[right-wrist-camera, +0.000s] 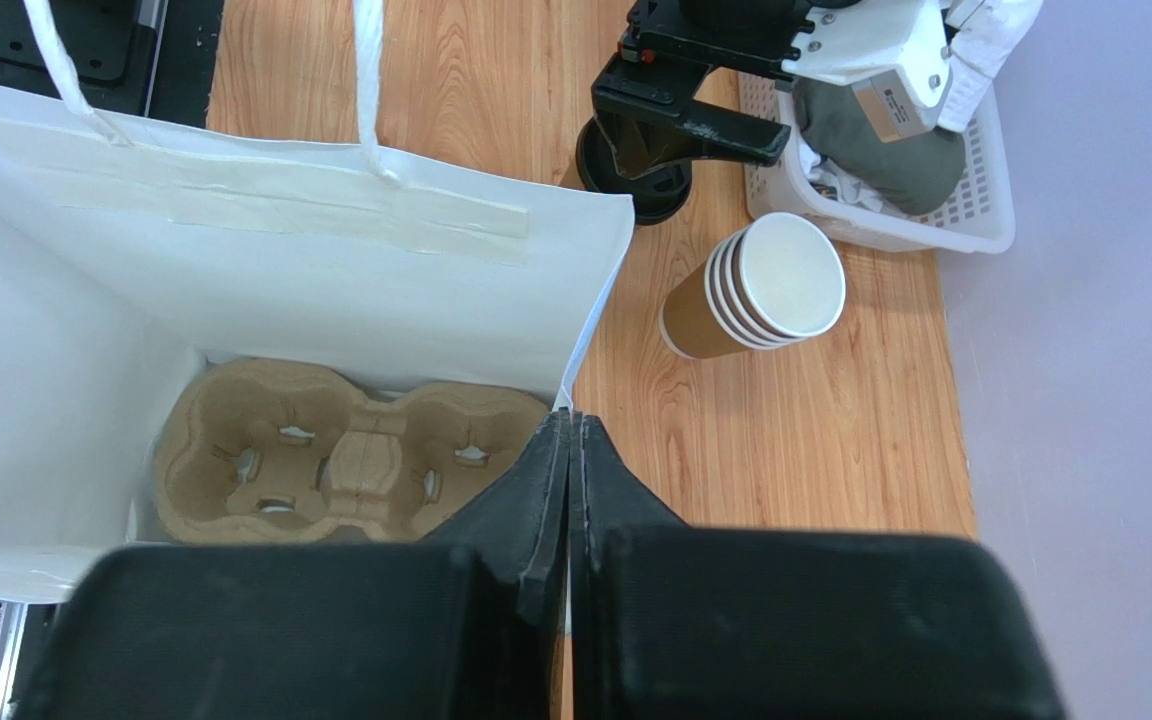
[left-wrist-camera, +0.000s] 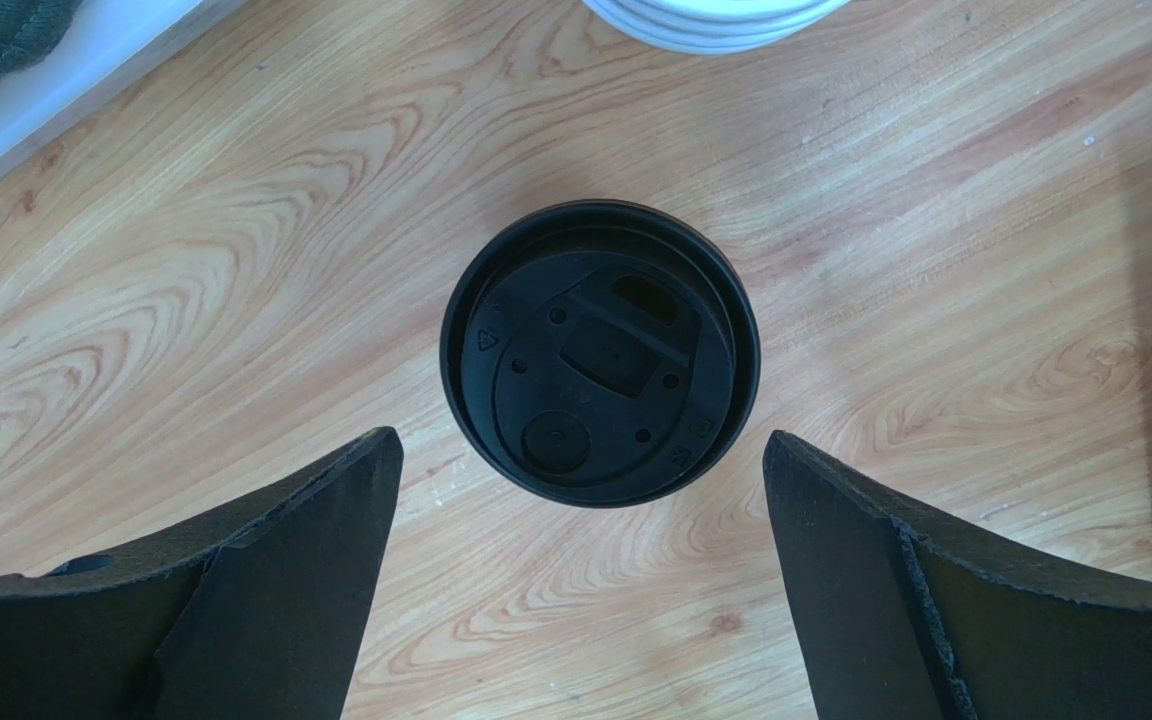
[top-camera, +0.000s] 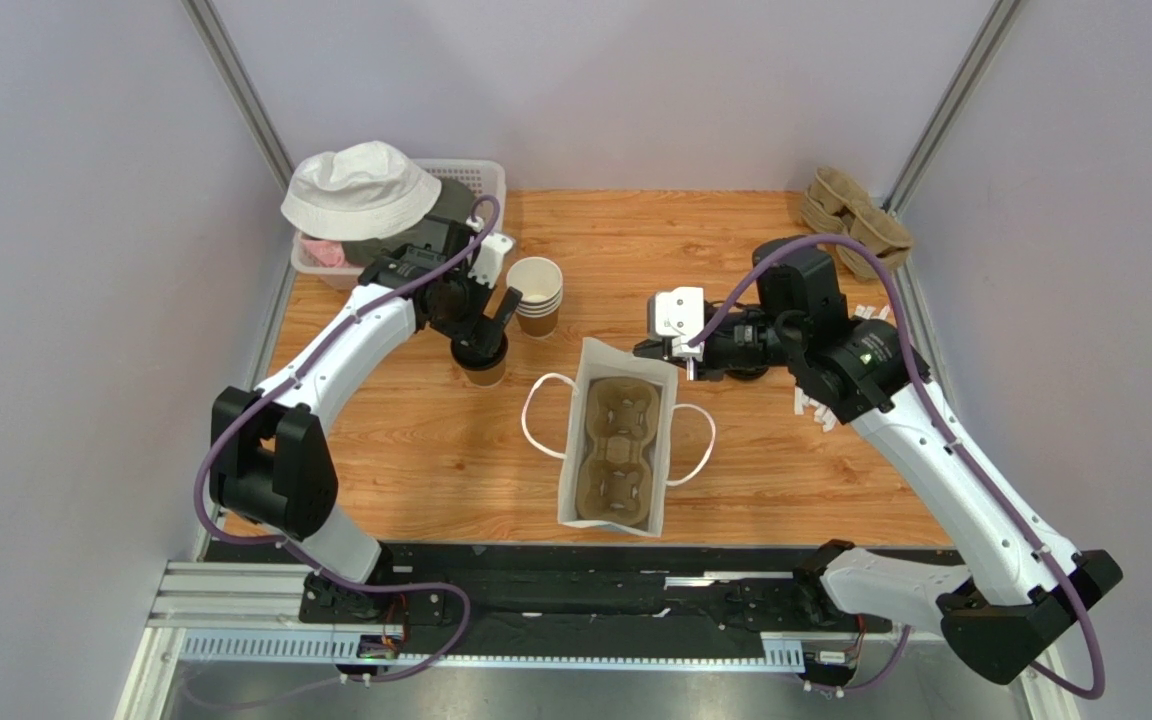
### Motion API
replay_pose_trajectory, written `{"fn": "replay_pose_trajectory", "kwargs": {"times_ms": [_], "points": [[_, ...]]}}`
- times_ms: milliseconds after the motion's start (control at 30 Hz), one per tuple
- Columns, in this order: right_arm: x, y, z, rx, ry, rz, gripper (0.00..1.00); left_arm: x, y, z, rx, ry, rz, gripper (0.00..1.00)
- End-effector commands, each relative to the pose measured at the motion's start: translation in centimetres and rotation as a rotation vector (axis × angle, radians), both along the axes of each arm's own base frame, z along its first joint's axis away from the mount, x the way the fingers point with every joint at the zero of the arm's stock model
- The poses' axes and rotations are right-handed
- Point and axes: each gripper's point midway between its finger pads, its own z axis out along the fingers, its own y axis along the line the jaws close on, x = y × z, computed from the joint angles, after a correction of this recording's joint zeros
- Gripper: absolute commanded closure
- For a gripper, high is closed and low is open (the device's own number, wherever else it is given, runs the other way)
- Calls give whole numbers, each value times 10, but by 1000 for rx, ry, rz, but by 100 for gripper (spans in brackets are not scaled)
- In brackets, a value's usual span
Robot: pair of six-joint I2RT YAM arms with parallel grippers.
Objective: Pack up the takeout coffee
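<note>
Wooden table [top-camera: 778, 450], pale walls [top-camera: 612, 75] on three sides. Coffee [left-wrist-camera: 599, 354] upright on table, left of bag [top-camera: 615, 393], between spread fingers of left end effector [left-wrist-camera: 579, 450], untouched. Right end effector [right-wrist-camera: 569, 435] closed, pinching bag rim.

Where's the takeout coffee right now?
Top view, left side: the takeout coffee stands on the table under the open left gripper, near the cup stack.

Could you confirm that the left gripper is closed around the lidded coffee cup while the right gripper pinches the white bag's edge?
Not quite: the left gripper is open, its fingers apart and clear of the coffee cup, as the left wrist view shows. The right gripper does pinch the white bag at its edge.
</note>
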Motion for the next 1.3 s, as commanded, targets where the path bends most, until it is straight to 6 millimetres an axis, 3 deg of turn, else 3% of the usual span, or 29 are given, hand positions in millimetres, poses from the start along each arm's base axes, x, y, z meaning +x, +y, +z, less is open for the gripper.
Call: {"fn": "replay_pose_trajectory", "kwargs": {"times_ms": [0, 600, 833, 1267], "points": [[8, 4, 2, 16, -28, 1, 100, 9, 2, 5, -4, -13, 10, 1], [22, 1, -7, 10, 41, -62, 100, 17, -6, -1, -32, 13, -13, 9], [25, -1, -6, 11, 48, -81, 100, 19, -4, -7, -22, 23, 1, 2], [26, -1, -8, 7, 64, -87, 100, 21, 3, -9, -41, 42, 37, 1]]}}
